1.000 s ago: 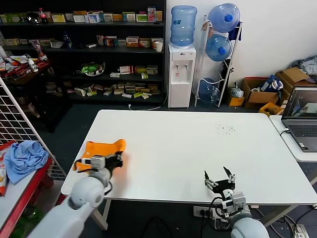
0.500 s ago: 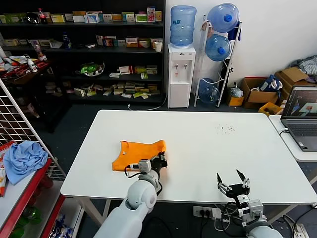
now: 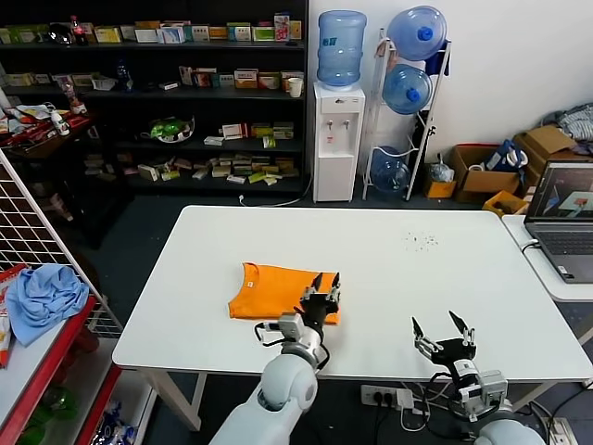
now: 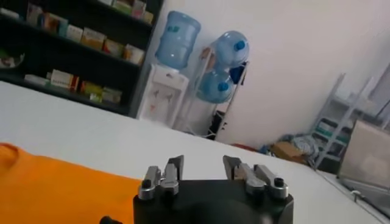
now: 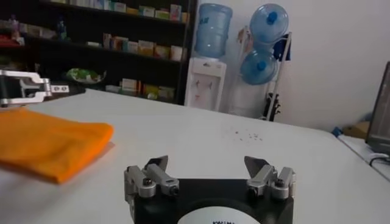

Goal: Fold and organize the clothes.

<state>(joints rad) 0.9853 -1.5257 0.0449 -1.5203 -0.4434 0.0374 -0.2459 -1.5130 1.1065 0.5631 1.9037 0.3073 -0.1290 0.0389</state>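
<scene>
One orange T-shirt lies on the white table, left of centre toward the near edge, folded into a flat, compact rectangle. The left gripper sits over its right end, fingers parted and holding nothing. The right gripper waits near the front right edge, spread wide and empty. Folding looks mostly done; whether another fold or tidier placement remains is hard to judge.

Matt orange cloth T-shirt on smooth table.
</scene>
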